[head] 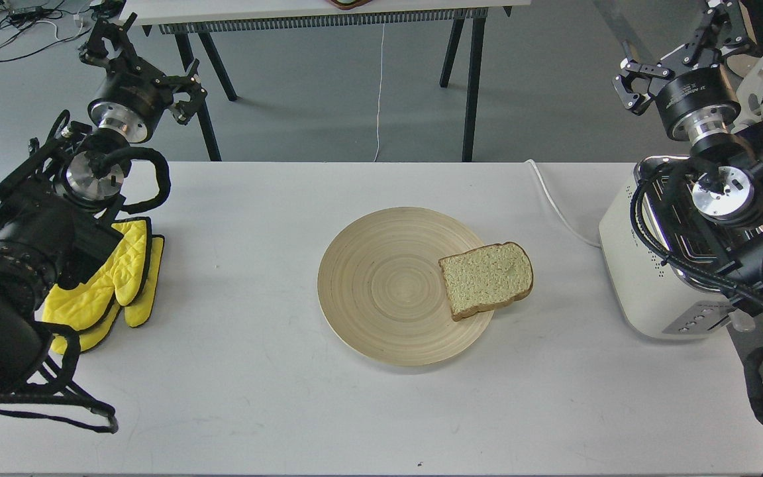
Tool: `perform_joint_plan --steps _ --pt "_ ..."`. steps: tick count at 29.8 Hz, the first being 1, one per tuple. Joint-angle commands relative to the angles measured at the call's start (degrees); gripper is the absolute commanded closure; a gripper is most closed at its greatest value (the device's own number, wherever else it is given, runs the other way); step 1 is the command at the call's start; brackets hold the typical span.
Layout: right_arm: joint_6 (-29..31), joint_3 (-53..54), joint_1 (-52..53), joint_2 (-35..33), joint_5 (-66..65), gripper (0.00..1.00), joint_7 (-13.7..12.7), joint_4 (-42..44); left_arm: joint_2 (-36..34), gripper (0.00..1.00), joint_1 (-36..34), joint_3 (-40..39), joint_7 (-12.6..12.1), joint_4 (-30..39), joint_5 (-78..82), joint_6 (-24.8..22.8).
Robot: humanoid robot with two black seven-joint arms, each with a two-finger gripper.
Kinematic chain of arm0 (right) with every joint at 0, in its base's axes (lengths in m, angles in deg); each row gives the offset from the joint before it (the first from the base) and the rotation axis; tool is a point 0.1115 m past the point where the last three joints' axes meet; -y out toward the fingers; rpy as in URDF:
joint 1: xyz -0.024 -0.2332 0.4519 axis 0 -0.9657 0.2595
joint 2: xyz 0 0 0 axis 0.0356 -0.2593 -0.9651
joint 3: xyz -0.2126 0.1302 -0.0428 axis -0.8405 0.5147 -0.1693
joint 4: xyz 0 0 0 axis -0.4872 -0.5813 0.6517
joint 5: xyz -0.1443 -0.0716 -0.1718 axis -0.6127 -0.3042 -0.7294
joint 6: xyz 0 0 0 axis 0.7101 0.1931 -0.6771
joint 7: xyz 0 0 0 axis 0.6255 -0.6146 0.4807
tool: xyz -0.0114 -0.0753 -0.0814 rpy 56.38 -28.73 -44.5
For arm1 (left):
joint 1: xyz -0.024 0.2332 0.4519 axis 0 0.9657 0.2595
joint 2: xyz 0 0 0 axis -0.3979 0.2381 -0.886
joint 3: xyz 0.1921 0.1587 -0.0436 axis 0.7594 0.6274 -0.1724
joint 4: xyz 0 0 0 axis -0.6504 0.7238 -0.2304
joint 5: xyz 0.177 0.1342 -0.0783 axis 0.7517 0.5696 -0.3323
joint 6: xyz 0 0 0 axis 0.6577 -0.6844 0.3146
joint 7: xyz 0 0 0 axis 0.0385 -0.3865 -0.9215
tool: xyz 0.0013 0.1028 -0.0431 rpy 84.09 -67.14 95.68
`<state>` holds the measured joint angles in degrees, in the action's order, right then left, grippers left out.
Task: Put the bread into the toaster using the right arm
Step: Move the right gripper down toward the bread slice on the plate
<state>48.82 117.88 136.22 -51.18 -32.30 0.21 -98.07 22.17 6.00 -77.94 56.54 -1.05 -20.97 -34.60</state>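
A slice of bread (487, 279) lies flat on the right rim of a round wooden plate (381, 285), and its right edge overhangs the rim. The cream-white toaster (646, 278) stands at the table's right edge, its chrome top mostly hidden behind my right arm. High above the toaster, my right gripper (676, 58) is open and empty, far up and to the right of the bread. At the upper left my left gripper (145, 69) is also open and empty, raised past the table's far edge.
Yellow oven mitts (116, 278) lie at the left under my left arm. A white cord (554, 199) runs from the toaster over the far table edge. A second table (328, 16) with black legs stands behind.
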Motion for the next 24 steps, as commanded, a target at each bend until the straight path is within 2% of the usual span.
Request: perform_joint_plan --steps 1,8,11,18,22,24 --pt "-0.1 -0.6 0.3 0.0 0.1 0.01 -0.4 0.0 0.1 0.0 0.0 0.1 0.1 0.0 -0.1 0.0" --pt "-1.8 -4.1 -0.5 -0.6 0.1 0.01 -2.2 -4.3 -0.3 0.0 0.1 -0.2 0.1 0.0 -0.2 0.0" --pt "-6.8 -7.6 -2.7 -2.3 -0.9 0.02 -2.1 -11.1 -0.2 0.0 0.1 -0.3 0.1 0.0 -0.2 0.0" --pt "-20.1 -20.8 -7.1 -11.4 -5.3 0.02 -1.9 -29.7 -0.2 0.0 0.1 -0.2 0.1 0.0 -0.2 0.0" --pt "-25.8 -24.7 -10.2 -13.5 -14.9 0.02 -2.5 -34.0 -0.1 0.0 0.1 -0.2 0.1 0.0 -0.1 0.0" --pt "-28.6 -27.3 -11.8 -13.5 -19.4 0.02 -3.9 -34.8 -0.1 0.0 0.1 -0.1 0.1 0.0 -0.2 0.0"
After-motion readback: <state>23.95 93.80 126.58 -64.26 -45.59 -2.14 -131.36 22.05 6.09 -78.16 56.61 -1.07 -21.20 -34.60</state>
